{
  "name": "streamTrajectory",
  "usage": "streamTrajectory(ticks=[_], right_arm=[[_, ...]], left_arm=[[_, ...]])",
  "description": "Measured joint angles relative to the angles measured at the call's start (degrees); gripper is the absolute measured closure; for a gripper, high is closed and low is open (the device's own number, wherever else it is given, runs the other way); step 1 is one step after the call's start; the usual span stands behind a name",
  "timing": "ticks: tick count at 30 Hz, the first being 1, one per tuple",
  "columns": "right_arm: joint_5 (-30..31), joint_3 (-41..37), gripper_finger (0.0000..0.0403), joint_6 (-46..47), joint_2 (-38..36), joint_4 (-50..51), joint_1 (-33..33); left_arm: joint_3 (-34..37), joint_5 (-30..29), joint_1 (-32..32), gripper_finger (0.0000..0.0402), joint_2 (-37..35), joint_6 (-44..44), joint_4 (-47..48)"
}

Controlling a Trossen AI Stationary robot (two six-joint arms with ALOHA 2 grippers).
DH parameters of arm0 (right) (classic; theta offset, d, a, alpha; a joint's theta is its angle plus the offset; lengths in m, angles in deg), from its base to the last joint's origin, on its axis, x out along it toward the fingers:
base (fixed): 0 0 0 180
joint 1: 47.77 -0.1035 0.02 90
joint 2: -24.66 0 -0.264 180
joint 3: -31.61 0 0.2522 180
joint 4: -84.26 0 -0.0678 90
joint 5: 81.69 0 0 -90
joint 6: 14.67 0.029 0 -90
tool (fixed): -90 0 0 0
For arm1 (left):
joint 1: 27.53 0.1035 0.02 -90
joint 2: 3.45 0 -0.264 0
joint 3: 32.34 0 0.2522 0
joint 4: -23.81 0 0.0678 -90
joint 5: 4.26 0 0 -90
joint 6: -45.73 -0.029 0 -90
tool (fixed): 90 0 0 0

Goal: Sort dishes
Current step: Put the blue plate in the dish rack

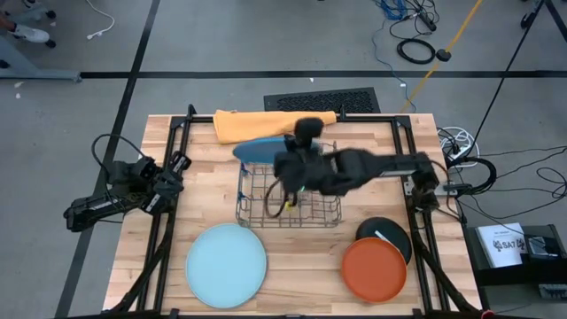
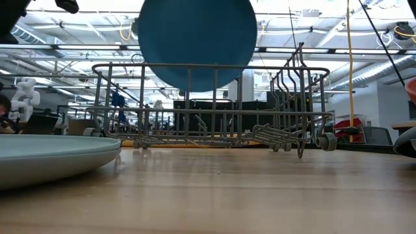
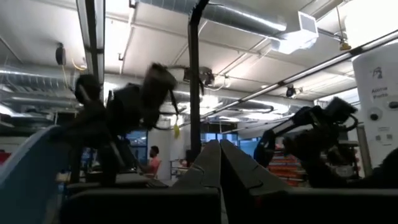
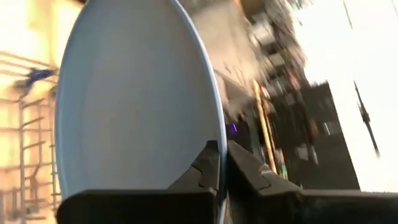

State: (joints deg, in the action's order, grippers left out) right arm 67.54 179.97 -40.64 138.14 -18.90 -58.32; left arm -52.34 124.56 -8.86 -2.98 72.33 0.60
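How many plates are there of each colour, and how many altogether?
Light blue plate: 1
Blue plate, held by the right gripper: 1
Orange plate: 1
Black plate: 1
Total: 4 plates

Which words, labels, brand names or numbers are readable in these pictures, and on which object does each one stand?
No text can be read with certainty.
White sheet on the floor beside the table: dark print, too small to read.
White cylinder at the edge of the left wrist view: a short label, too blurred to read.
Blue plate, light blue plate, orange plate, wire rack: no writing visible.
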Motion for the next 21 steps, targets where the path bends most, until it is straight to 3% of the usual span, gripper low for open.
streamTrajectory(ticks=[5, 8, 13, 21], right_arm=[[-18.6, 0.0, 0.0400, -25.8, -4.2, -11.6, 5.2], [-31.1, 0.0, 0.0400, -34.8, -6.3, -15.9, 8.5], [-54.7, 0.1, 0.0400, -37.6, -7.5, -17.5, 15.5], [-85.2, 0.0, 0.0400, -37.3, -4.3, -19.2, 26.3]], left_arm=[[0.0, -1.3, 0.0, 0.0401, 0.0, -0.1, -0.2], [0.0, -2.1, 0.0, 0.0401, 0.0, -0.1, -0.1], [0.0, -3.5, 0.0, 0.0401, 0.0, -0.1, 0.0], [0.0, -6.3, 0.0, 0.0401, 0.0, -0.5, 0.0]])
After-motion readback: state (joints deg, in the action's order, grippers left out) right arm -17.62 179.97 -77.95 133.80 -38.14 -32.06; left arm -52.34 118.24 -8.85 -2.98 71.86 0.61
